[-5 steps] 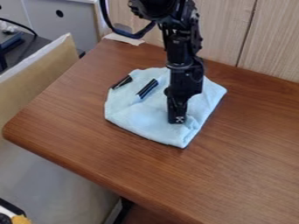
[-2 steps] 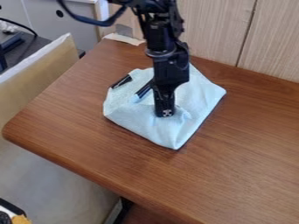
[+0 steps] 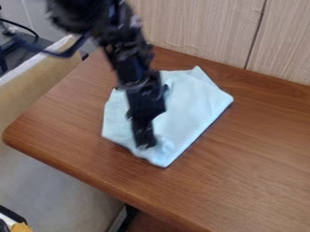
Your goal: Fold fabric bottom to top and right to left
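The black gripper (image 3: 145,146) hangs down over the lower left part of the cloth, its tip at the fabric near the front corner. Light blue fabric (image 3: 192,104) lies on the brown table, with a corner pointing to the back and another to the right. Small wrinkles gather around the gripper's tip. The arm covers part of the cloth's left side, and whether fabric is held between the fingertips is hidden.
The brown table (image 3: 260,149) has a rounded front left corner. Behind it stands a wood-panelled wall (image 3: 194,27). A beige board (image 3: 30,86) rises beside the table's left edge.
The gripper has moved left, then toward the front. The cloth's front corner has shifted forward and left, and its wrinkled middle has flattened. The arm now covers the dark pieces on the cloth.
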